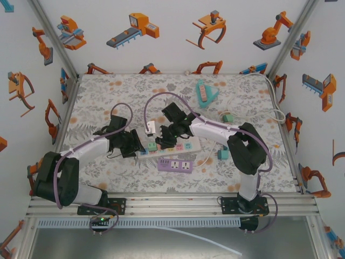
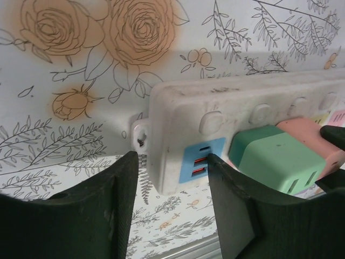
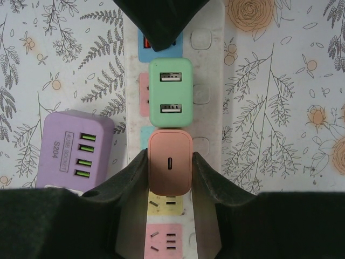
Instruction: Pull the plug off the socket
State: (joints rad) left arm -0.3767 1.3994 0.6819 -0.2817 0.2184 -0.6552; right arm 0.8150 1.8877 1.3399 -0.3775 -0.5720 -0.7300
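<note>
Pink plug point(image 3: 169, 172), likely light, hard and slick, sits pinched by its flat sides inside your right gripper point(image 3: 170, 156); hold there.

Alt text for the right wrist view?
The right gripper clamps a pink plug seated in a white power strip. A green charger is plugged in just beyond it; a purple USB hub lies beside the strip on floral cloth.

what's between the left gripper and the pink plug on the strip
A green charger plugged into the strip, between left gripper and pink plug; the right wrist view shows it.
</note>
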